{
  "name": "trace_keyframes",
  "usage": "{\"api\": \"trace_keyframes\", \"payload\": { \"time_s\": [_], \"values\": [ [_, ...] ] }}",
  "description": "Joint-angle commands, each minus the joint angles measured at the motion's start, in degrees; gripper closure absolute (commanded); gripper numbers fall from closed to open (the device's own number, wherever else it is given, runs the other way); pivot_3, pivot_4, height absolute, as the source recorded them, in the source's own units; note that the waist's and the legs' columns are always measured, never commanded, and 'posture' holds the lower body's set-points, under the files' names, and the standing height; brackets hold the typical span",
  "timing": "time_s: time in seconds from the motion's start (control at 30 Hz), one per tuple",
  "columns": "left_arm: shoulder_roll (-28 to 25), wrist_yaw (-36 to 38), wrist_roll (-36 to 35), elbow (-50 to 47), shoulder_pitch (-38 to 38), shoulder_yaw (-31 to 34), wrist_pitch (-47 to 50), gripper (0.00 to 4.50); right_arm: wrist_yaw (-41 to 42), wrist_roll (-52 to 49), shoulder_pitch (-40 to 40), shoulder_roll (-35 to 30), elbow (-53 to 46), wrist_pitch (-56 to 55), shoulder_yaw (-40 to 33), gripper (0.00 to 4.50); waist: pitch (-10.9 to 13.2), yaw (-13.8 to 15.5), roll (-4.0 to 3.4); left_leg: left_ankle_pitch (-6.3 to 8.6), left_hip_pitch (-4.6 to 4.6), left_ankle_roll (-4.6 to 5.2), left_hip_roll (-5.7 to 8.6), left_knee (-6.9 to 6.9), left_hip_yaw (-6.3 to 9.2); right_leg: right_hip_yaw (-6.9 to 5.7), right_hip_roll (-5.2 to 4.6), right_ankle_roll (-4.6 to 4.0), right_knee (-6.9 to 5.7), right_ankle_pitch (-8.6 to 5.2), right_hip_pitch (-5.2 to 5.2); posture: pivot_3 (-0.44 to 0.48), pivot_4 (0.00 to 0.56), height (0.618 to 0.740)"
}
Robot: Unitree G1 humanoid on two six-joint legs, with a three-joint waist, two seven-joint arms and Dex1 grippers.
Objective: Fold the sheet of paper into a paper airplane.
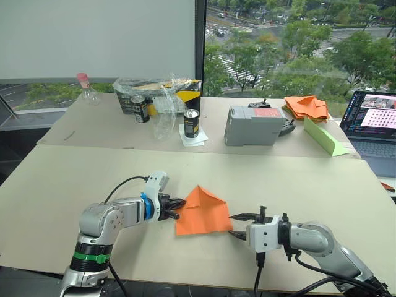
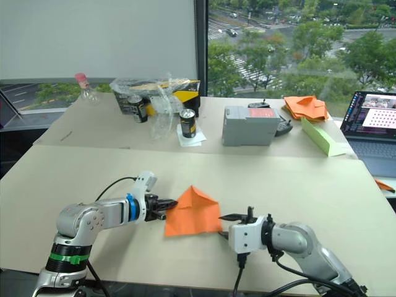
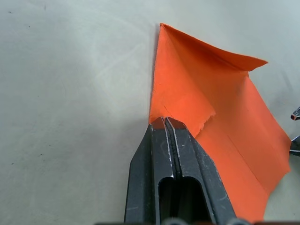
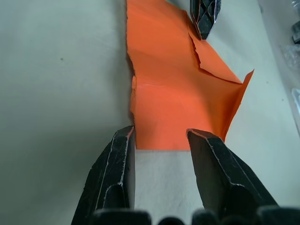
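The sheet of paper [image 1: 202, 212], partly folded, is pinched at one edge by the left tool [image 1: 175, 208]; opposite, the right tool [image 1: 238, 225] is held open. Tearing is risked if pulled.

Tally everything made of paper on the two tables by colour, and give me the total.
Orange, being folded: 1, the sheet of paper, pinched by the left gripper, with the open right gripper at its other edge.
Orange, stacked: 1 heap of orange pieces; separate pieces cannot be counted.
Light green: 1 paper wedge.
White: 1 paper under a can.
Total: 4
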State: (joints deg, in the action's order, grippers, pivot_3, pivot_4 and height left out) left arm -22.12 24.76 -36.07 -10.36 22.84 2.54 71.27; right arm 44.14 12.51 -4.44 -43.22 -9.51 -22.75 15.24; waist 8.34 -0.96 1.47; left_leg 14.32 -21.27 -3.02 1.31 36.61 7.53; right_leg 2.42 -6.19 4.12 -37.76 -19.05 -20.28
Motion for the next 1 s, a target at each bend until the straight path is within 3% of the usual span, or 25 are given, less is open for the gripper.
{"api": "trace_keyframes", "payload": {
  "time_s": [0.03,1.0],
  "values": [
    [-0.6,-0.6,1.1,1.2,-0.2,-0.1,0.6,4.5,0.1,0.9,0.5,-1.2,1.3,-2.8,-0.1,2.55,0.0,0.0,0.0,0.0,0.0,0.0,0.0,0.0,0.0,0.0,0.0,0.0,0.0,0.0,0.0,0.0,0.15,0.74],
    [-0.8,-0.4,1.3,1.3,0.1,-0.2,0.3,4.5,-13.1,7.7,-3.0,2.0,8.4,-16.2,-1.8,2.55,0.0,-0.1,0.0,-0.01,0.09,-0.01,0.0,0.04,-0.02,0.05,0.0,0.0,-0.12,0.0,0.03,0.0,0.15,0.74]
  ]
}}
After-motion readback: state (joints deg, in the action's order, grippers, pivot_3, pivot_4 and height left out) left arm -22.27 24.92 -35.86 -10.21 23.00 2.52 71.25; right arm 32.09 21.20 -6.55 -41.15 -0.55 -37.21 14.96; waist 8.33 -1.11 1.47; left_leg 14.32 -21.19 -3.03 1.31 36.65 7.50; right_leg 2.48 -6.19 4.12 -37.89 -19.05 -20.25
